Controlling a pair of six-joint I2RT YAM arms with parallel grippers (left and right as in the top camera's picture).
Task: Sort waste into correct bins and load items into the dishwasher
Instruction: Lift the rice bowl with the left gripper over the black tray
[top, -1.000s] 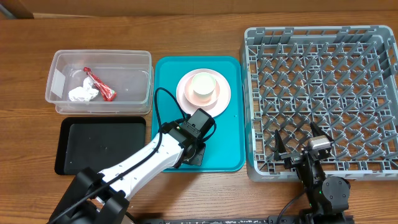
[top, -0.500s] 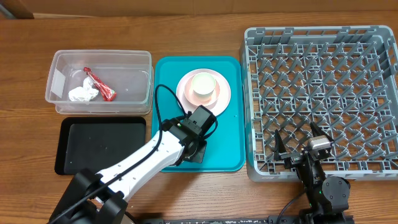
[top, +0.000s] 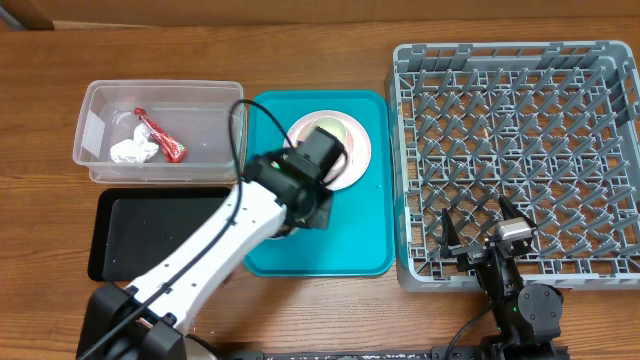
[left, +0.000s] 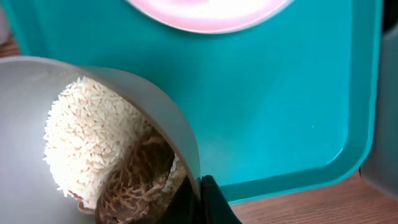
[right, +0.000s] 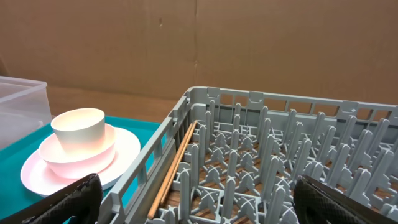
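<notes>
My left gripper (left: 198, 200) is shut on the rim of a white bowl (left: 28, 106), one finger inside and one outside. The bowl holds whitish rice grains (left: 93, 137) and a brown shrivelled lump and hangs over the teal tray (left: 280, 93). In the overhead view the left gripper (top: 308, 180) sits just in front of the pink-white plate (top: 355, 160), which carries a white cup (top: 330, 135); the bowl is hidden under the arm. The clear tub (top: 200, 120) holds a red wrapper (top: 160, 137) and a white tissue (top: 133, 151). My right gripper (right: 205, 208) stands open at the grey dish rack's (top: 520, 150) front edge.
The black tray (top: 165, 232) lies in front of the clear tub. Two wooden sticks lie inside the rack along its left wall. The teal tray (top: 360, 235) sits between the bins and the rack.
My left arm has moved toward the back of the teal tray, closer to the plate, carrying the bowl. The right arm has not moved.
</notes>
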